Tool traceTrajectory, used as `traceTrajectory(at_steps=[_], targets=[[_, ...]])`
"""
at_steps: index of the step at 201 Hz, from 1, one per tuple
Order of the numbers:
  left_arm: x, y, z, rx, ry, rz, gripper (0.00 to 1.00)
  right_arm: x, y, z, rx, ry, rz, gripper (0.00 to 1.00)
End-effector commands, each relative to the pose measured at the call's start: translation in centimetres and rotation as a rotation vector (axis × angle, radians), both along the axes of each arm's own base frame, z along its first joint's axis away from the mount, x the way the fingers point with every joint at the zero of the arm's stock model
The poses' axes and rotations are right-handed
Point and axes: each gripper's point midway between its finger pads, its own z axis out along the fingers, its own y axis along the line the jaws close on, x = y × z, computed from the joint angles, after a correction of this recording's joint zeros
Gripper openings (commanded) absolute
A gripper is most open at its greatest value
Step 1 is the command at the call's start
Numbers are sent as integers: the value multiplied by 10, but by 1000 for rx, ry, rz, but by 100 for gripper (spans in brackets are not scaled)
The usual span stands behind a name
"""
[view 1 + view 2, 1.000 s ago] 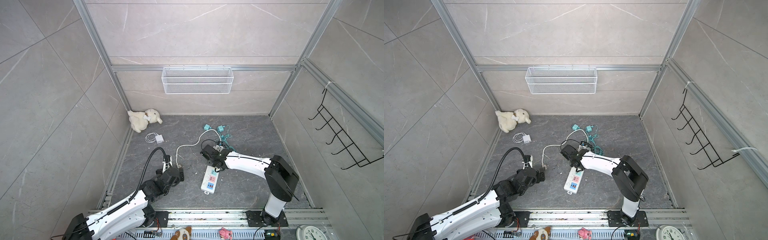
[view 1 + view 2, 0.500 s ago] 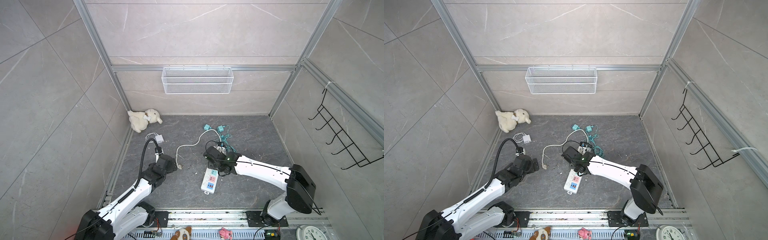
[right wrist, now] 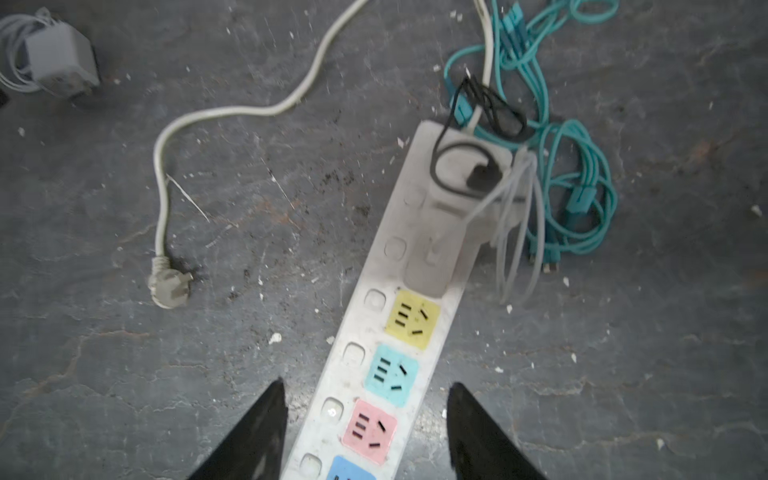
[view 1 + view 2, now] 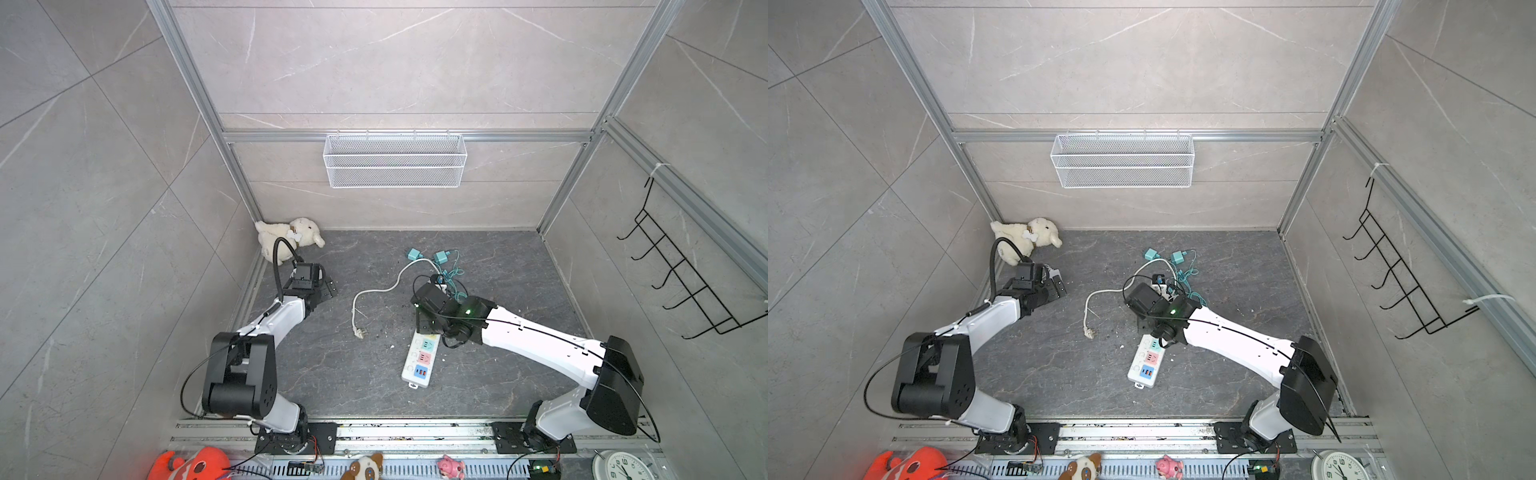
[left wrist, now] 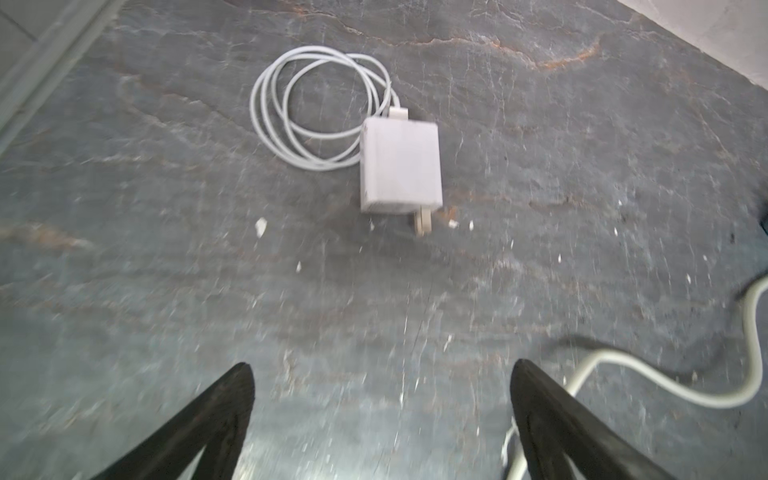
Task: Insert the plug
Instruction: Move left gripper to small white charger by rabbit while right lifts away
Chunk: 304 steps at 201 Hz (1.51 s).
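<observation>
A white charger plug [image 5: 399,166] lies on the dark floor with its coiled white cable [image 5: 320,108] beside it, prongs pointing toward my left gripper [image 5: 382,370]. That gripper is open and empty, a short way off the charger. In a top view the left gripper [image 4: 328,286] sits at the back left. The white power strip [image 3: 386,224] has yellow, teal, pink and blue sockets. My right gripper [image 3: 368,388] hovers open over it, its jaws straddling the strip with gaps on both sides. A white adapter [image 3: 457,199] sits plugged in at the strip's far end.
The strip's own cord ends in a loose three-pin plug [image 4: 358,332] on the floor between the arms. Tangled teal cables [image 3: 582,187] and teal chargers [image 4: 440,257] lie behind the strip [image 4: 419,359]. A plush toy [image 4: 286,239] sits in the back left corner. A wire basket [image 4: 395,160] hangs on the back wall.
My left arm has moved a short way back, toward the white charger. The right gripper's jaws have spread wider over the strip.
</observation>
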Motion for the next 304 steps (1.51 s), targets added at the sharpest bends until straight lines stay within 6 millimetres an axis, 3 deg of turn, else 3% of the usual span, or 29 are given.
traceTrajectory(at_steps=[1,42,84,150,220,304], targets=[[28,1,3,-22,-12,-17,95,21,10,13,24,-14,89,63],[53,-3,-18,-54,81,3,87,57,7,22,88,2,130,63],[57,0,-34,-38,135,25,87,71,4,14,100,38,161,64],[66,3,-51,-25,171,47,85,72,10,-5,128,80,201,64],[86,8,-49,31,190,25,83,68,13,-14,152,96,212,64],[78,4,-69,5,236,27,79,66,11,-14,154,92,203,64]])
